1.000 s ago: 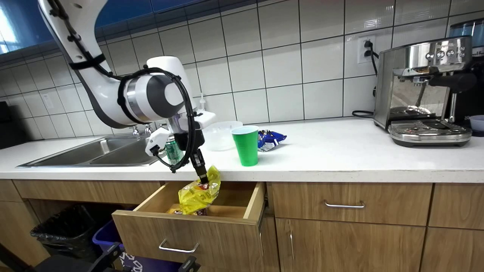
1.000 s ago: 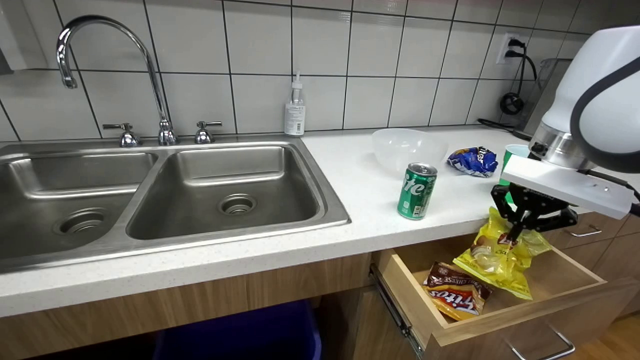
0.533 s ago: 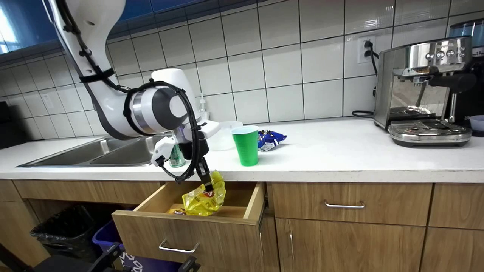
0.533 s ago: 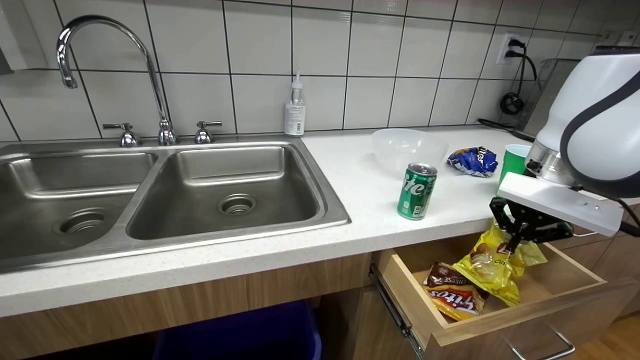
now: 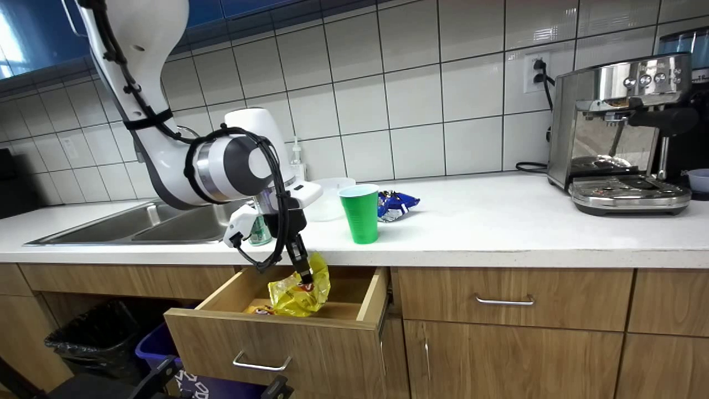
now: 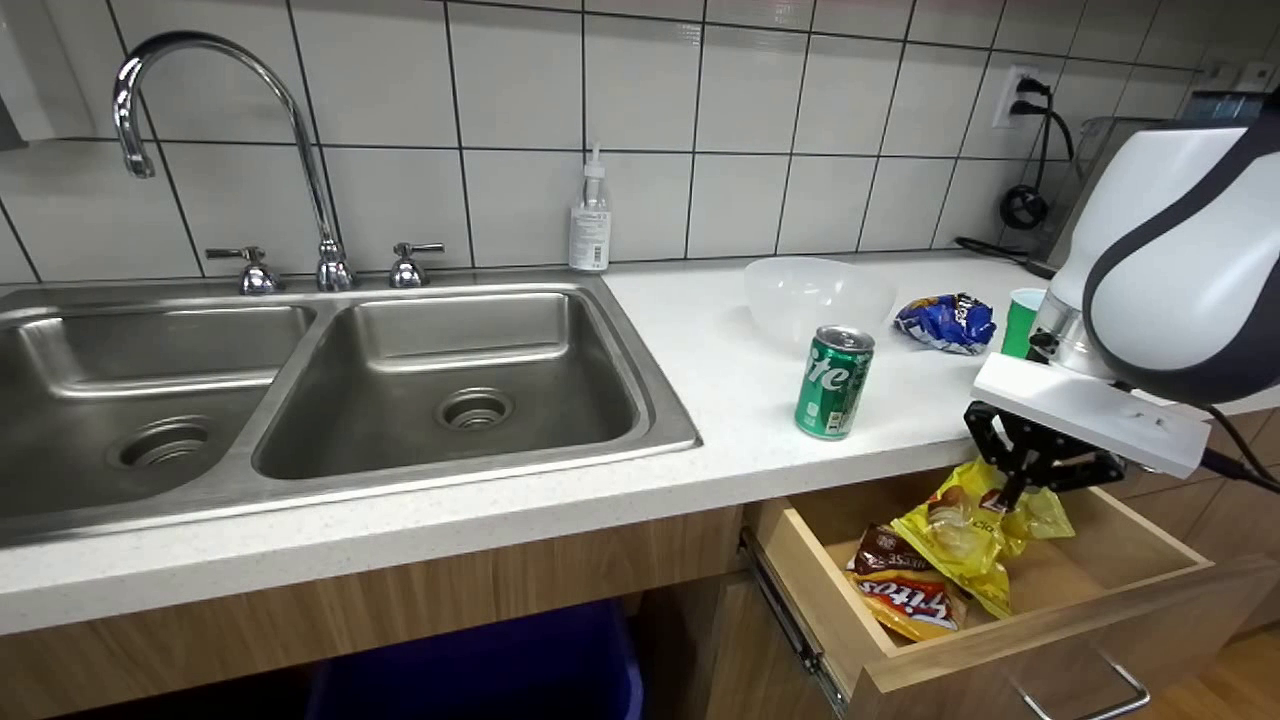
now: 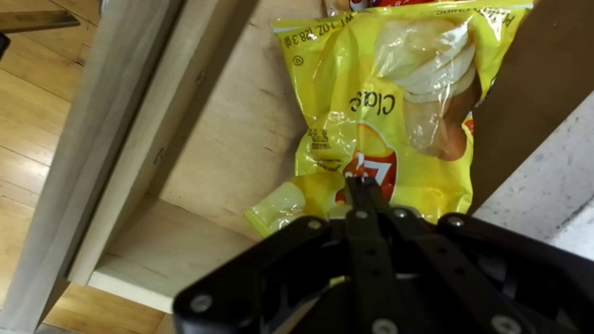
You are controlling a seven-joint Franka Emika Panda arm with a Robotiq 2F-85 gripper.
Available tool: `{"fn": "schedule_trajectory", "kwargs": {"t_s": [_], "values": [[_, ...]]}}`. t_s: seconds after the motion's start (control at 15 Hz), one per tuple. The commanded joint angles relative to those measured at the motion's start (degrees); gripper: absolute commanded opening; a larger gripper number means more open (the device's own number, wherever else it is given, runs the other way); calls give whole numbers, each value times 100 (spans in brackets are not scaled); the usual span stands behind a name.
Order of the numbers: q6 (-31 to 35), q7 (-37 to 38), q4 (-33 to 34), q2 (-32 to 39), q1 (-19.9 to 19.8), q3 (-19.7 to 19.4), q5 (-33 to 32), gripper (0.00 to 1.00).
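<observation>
Below white kitchen counter [image 5: 498,221], gripper [image 7: 363,183] clamps yellow chip bag [image 7: 371,111]; wrist view crops Fritos bag [image 7: 394,2] at twelve o'clock.

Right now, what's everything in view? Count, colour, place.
Counter: 1, white, along wall
Cabinets: several, brown below, blue above
Drawer: 1, brown, open below counter
Chip bag: 1, yellow, at drawer opening
Fritos bag: 1, brown-orange, in drawer
Can: 1, green, counter
Cup: 1, green, counter
Large bowl: 1, translucent, counter
Packet: 1, blue, counter
Coffee machine: 1, silver, counter
Sink: 1, silver, in counter
Faucet: 1, silver, at sink
Bottle: 1, clear, by wall
Bins: 2, black/blue, below counter
Arm: 1, white, over counter
End effector: 1, black, gripping chip bag
</observation>
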Motion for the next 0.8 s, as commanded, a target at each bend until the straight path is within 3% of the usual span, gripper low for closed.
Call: {"fn": "schedule_trajectory", "kwargs": {"t_s": [0.0, 0.07, 0.13, 0.27, 0.73], "values": [[-14, 4, 147, 92, 168, -89, 195, 0], [-38, 23, 157, 87, 210, -119, 207, 0], [-63, 47, 175, 91, 250, -153, 217, 26], [-77, 60, 186, 72, 304, -207, 238, 32], [-151, 50, 207, -80, 331, -274, 267, 84]]}}
